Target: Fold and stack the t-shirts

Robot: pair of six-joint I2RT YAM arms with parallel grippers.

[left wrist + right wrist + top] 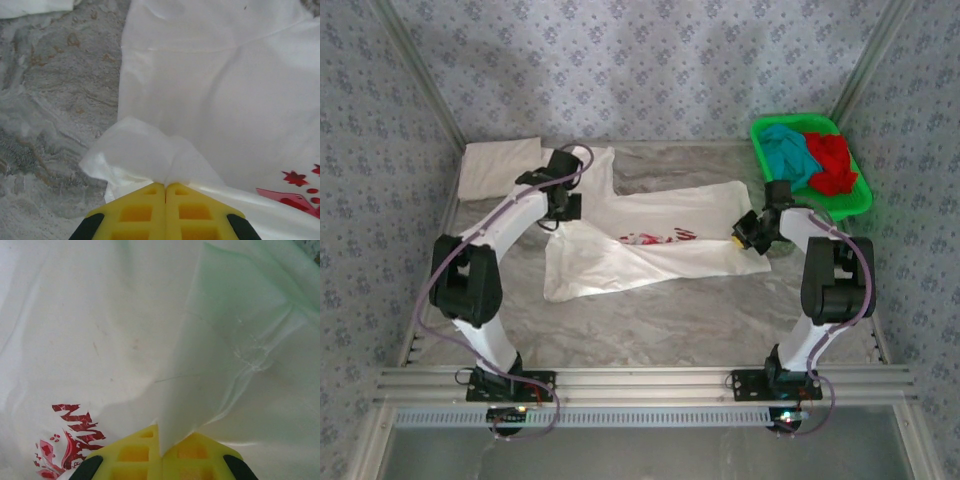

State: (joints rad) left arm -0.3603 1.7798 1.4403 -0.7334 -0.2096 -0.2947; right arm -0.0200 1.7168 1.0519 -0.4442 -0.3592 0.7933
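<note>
A white t-shirt with red print (650,240) lies spread across the middle of the table. My left gripper (563,207) pinches its left edge, and its yellow jaws (165,186) are shut on a bunched fold of white cloth (140,150). At the shirt's right edge, my right gripper (750,232) is shut on a raised flap (210,365), close to the red lettering (75,432). Another white shirt (498,166) lies folded at the back left. A teal shirt (788,150) and a red shirt (832,162) sit in the basket.
The green plastic basket (860,200) stands at the back right corner. Patterned walls close in the table on three sides. Bare marbled tabletop (670,320) stretches in front of the shirt, toward the arm bases.
</note>
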